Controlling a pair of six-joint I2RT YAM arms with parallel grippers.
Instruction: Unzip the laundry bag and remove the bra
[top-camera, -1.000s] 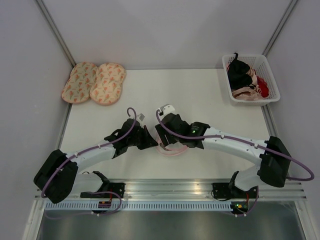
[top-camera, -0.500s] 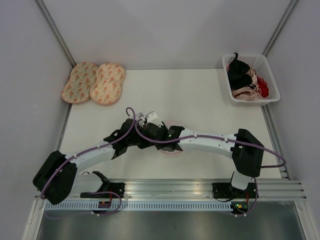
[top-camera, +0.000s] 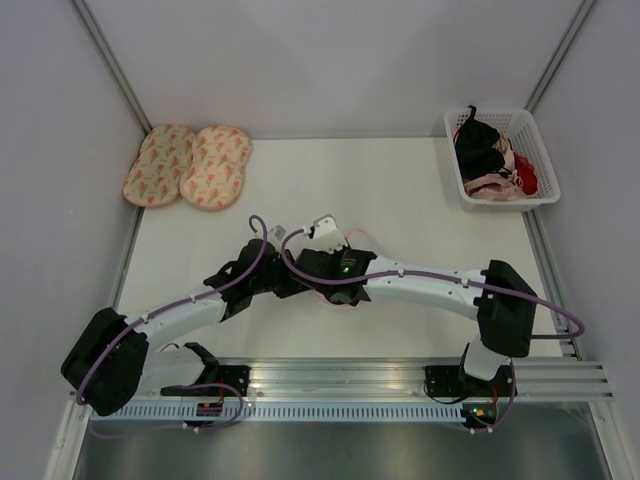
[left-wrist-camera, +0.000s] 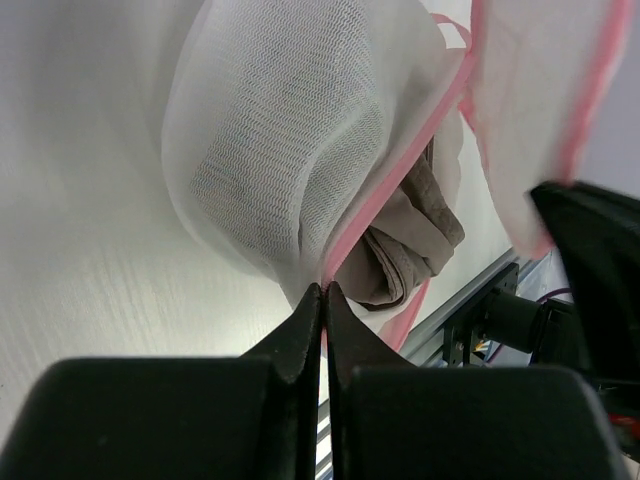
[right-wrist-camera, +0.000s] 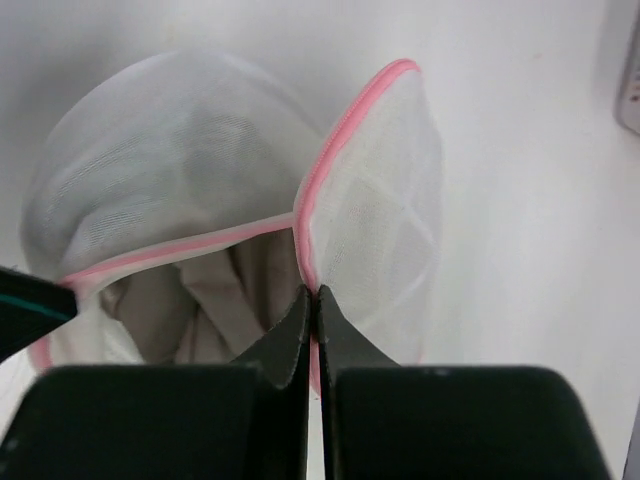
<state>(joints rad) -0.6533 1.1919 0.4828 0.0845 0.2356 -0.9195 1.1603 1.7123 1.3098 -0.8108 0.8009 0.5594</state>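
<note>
Extraction is starting: left fingers (left-wrist-camera: 300, 335) and right fingers (right-wrist-camera: 290, 335) are pinching fully closed on the laundry bag (right-wrist-camera: 170, 150), lying mid desk (top-camera: 400, 190), its mouth gaping over the bra (left-wrist-camera: 405, 240). Next, one probably needs freeing to grab it.

A robot lab cell: white table (top-camera: 400, 200) boxed in by plain grey panels (top-camera: 330, 60) on aluminium framing (top-camera: 110, 62).

You've got a white table (top-camera: 400, 190) boxed in by plain grey walls (top-camera: 330, 60), metal corner posts (top-camera: 108, 58), aluminium rail (top-camera: 340, 378) along your near edge.
</note>
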